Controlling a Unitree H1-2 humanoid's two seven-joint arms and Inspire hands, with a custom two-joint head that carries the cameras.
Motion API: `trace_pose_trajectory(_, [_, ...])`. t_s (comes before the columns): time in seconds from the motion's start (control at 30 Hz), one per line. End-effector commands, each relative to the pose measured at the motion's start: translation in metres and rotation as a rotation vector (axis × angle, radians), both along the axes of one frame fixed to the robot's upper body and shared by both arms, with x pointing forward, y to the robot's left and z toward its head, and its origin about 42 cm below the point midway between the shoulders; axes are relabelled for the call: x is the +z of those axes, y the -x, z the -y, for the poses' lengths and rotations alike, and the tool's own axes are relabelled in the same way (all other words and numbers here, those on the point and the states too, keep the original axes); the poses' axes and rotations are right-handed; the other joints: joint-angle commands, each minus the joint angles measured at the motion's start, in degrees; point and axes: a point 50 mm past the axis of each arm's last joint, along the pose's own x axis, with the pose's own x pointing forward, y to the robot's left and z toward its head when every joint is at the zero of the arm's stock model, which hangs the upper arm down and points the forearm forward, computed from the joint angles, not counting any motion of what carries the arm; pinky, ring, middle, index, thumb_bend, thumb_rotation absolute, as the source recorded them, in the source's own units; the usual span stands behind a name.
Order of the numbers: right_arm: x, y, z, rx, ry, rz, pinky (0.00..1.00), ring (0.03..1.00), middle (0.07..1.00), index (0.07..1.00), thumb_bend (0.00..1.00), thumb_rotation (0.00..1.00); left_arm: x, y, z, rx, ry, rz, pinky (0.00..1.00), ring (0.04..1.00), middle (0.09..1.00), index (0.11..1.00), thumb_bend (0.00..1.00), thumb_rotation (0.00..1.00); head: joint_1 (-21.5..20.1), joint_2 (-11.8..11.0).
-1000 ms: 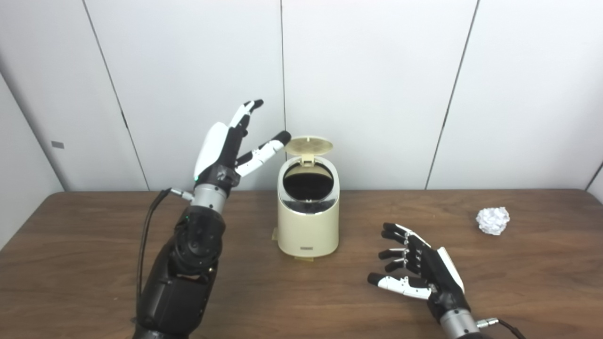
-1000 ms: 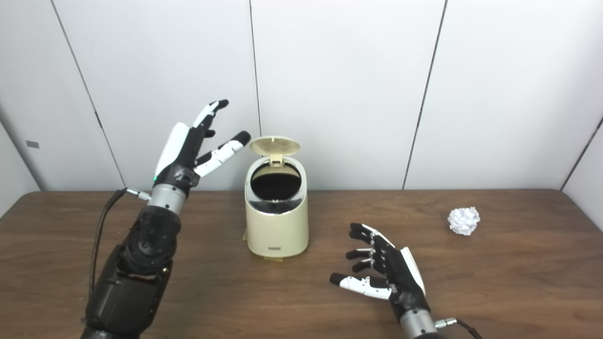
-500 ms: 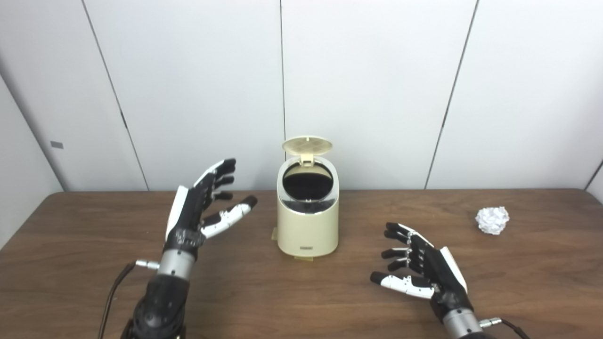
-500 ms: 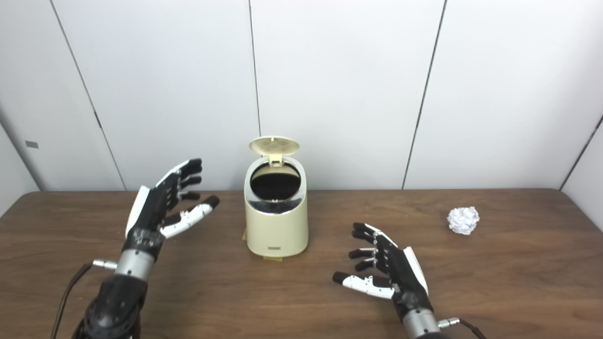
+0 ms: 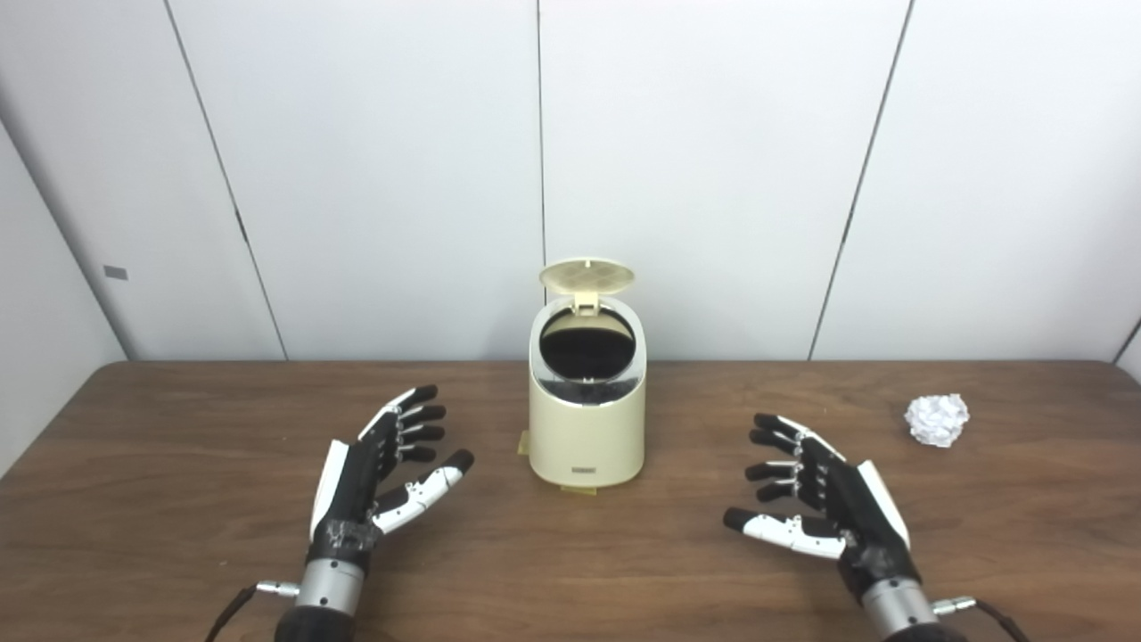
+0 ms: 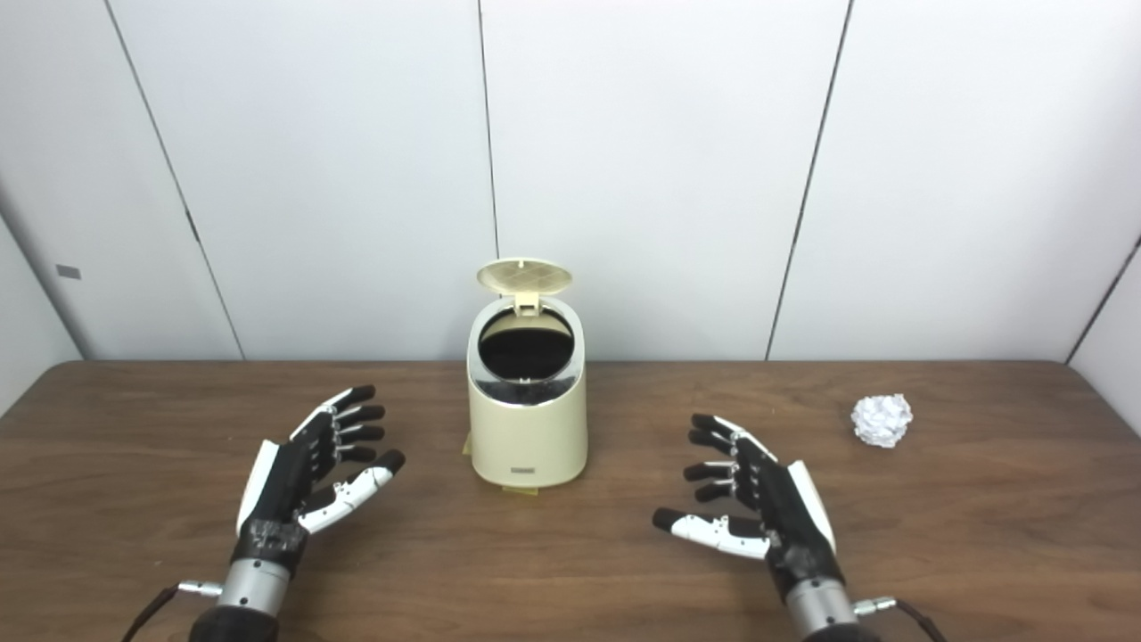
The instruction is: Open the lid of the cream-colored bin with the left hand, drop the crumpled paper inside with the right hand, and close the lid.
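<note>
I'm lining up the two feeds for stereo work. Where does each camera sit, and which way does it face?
Left eye view: on the head, looking forward and down at the table; bin right of centre; left hand and right hand show.
Right eye view: beside it, further right, so the bin sits left of centre; same hands.
Shared: open lid, crumpled paper, wall.

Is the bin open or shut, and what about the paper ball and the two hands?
bin: upright on the table
lid: flipped up, open
crumpled paper: on the table, untouched
left hand: open, empty
right hand: open, empty
</note>
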Motion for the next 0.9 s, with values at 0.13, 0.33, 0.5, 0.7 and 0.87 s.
trace_pose_trajectory(0.13, [0.069, -0.019, 0.066, -0.1, 0.378, 0.18, 0.63, 0.72, 0.773, 0.773, 0.79, 0.13, 0.005, -0.005, -0.009, -0.015, 0.018, 0.025, 0.66, 0.744, 0.777, 0.858, 0.66, 0.21, -5.46, -1.08])
trace_pose_trajectory(0.33, [0.114, -0.034, 0.115, -0.231, 0.495, 0.293, 0.64, 0.735, 0.761, 0.731, 0.82, 0.09, 0.002, -0.008, -0.013, -0.019, 0.021, 0.016, 0.66, 0.76, 0.791, 0.857, 0.65, 0.16, -9.8, -2.07])
trace_pose_trajectory(0.5, [0.142, -0.038, 0.134, -0.361, 0.556, 0.311, 0.65, 0.766, 0.754, 0.722, 0.87, 0.07, -0.003, -0.011, -0.018, -0.022, 0.017, 0.014, 0.66, 0.75, 0.784, 0.856, 0.63, 0.11, -12.26, -2.68])
trace_pose_trajectory(0.7, [0.144, -0.046, 0.163, -0.455, 0.611, 0.223, 0.66, 0.797, 0.76, 0.767, 0.89, 0.09, -0.004, -0.012, -0.023, -0.026, 0.013, 0.014, 0.68, 0.758, 0.787, 0.853, 0.63, 0.14, -12.33, -2.86])
trace_pose_trajectory(0.87, [0.133, -0.056, 0.176, -0.47, 0.647, 0.112, 0.65, 0.84, 0.852, 0.821, 0.92, 0.13, -0.005, -0.011, -0.024, -0.031, -0.007, 0.009, 0.69, 0.758, 0.779, 0.85, 0.63, 0.1, -11.99, -2.75])
